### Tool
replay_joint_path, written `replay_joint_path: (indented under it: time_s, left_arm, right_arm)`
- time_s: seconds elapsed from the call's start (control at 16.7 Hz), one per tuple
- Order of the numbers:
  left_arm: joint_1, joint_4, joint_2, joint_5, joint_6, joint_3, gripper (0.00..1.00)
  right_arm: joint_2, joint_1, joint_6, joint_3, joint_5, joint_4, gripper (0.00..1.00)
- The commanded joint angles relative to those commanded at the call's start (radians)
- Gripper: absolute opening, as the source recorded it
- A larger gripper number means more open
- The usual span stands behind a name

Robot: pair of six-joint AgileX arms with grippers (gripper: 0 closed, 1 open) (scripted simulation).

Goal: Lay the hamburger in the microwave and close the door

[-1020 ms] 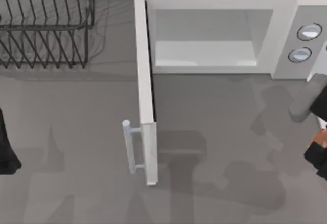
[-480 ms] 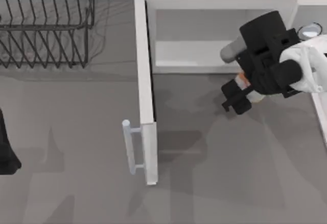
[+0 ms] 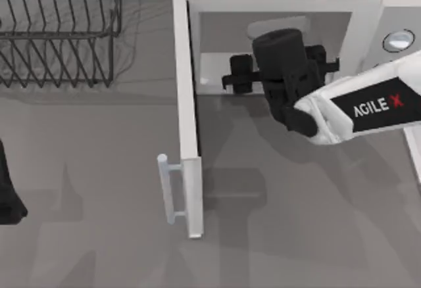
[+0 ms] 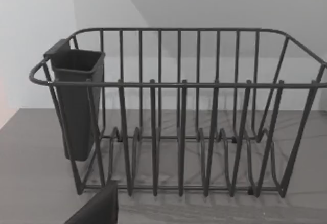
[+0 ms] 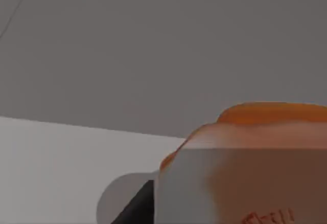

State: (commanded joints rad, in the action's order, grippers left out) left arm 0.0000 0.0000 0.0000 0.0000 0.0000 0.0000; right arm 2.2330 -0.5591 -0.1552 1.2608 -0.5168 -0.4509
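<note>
We carry the hamburger [image 5: 255,152] close under our right wrist camera, with pale cavity walls behind it. Our right gripper [image 3: 240,81], fingers closed on the bun, reaches into the mouth of the microwave [image 3: 276,12]. The bun is not yet laid down. The door [image 3: 187,117] stands wide open, still to be closed. Our left arm [image 3: 8,189] idles at the table's left edge, near the dish rack [image 4: 179,111].

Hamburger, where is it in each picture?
Top view: hidden under the right gripper at the microwave cavity.
Left wrist view: the parked left arm faces the dish rack instead.
Right wrist view: the hamburger, close up, held.
Shared landmark: the microwave's pale cavity floor.
</note>
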Motion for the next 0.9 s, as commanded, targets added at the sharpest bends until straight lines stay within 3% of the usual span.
replay_joint_path:
  time_s: [0.18,0.48,0.9]
  left_arm:
    - [0.000,0.000,0.000,0.000,0.000,0.000,1.00]
    - [0.000,0.000,0.000,0.000,0.000,0.000,1.00]
    - [0.000,0.000,0.000,0.000,0.000,0.000,1.00]
  right_arm:
    - [0.057,-0.018,-0.073,0.031,-0.045,-0.109,0.00]
    - [0.068,-0.021,-0.088,0.038,-0.054,-0.129,0.00]
    - [0.105,0.008,-0.066,0.187,0.019,-0.150,0.00]
